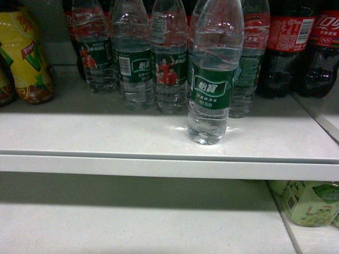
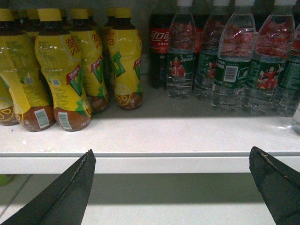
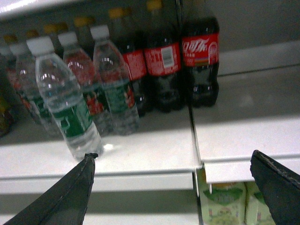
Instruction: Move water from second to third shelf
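Note:
One water bottle [image 1: 212, 79], clear and ribbed with a green label, stands alone near the front edge of the upper white shelf [image 1: 106, 137], ahead of a row of the same bottles [image 1: 132, 58]. In the right wrist view this bottle [image 3: 68, 108] stands upright at the left, just beyond the left fingertip [image 3: 89, 161]. My right gripper [image 3: 173, 153] is open and empty, in front of the shelf edge. My left gripper [image 2: 171, 157] is open and empty too, facing the shelf edge further left. Neither gripper shows in the head view.
Yellow drink bottles [image 2: 70, 75] crowd the shelf's left. Dark cola bottles [image 3: 199, 56] stand at the right, beside a seam between shelf panels [image 3: 194, 136]. A lower shelf [image 1: 132, 222] lies below, with pale green cartons [image 1: 307, 203] at its right.

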Robot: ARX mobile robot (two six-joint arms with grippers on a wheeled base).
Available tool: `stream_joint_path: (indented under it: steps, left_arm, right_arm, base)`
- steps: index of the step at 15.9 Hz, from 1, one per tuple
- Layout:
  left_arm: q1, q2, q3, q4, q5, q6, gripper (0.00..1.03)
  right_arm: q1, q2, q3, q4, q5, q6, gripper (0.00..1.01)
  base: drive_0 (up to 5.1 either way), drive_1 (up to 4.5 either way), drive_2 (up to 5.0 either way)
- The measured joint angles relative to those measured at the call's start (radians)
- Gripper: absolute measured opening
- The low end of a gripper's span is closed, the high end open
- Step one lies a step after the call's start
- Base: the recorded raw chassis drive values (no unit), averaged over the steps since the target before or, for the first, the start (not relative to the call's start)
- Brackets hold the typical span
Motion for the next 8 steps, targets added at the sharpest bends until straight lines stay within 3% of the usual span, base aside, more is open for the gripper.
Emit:
stream_joint_path:
  steps: [1, 3, 5, 8]
  left_arm:
    - [0.0, 0.0, 0.0, 0.0, 0.0, 0.0, 0.98]
    - [0.0, 0.0, 0.0, 0.0, 0.0, 0.0, 0.98]
    - [0.0, 0.0, 0.0, 0.0, 0.0, 0.0, 0.98]
    - [0.0, 0.0, 0.0, 0.0, 0.0, 0.0, 0.98]
  right_arm:
    - [-0.002, 0.084, 0.042, 0.091, -0.004, 0.018, 0.98]
    - [0.028, 0.282, 0.121, 0.274, 0.003, 0.016, 0.98]
    - [0.113, 0.526, 0.203, 0.441, 0.017, -0.006, 0.98]
    - [0.239, 0.822, 0.292, 0.568, 0.049, -0.024, 0.98]
  base:
    - [0.0, 0.0, 0.0]
    - [0.0, 0.0, 0.0]
    - [0.0, 0.0, 0.0]
    - [0.0, 0.0, 0.0]
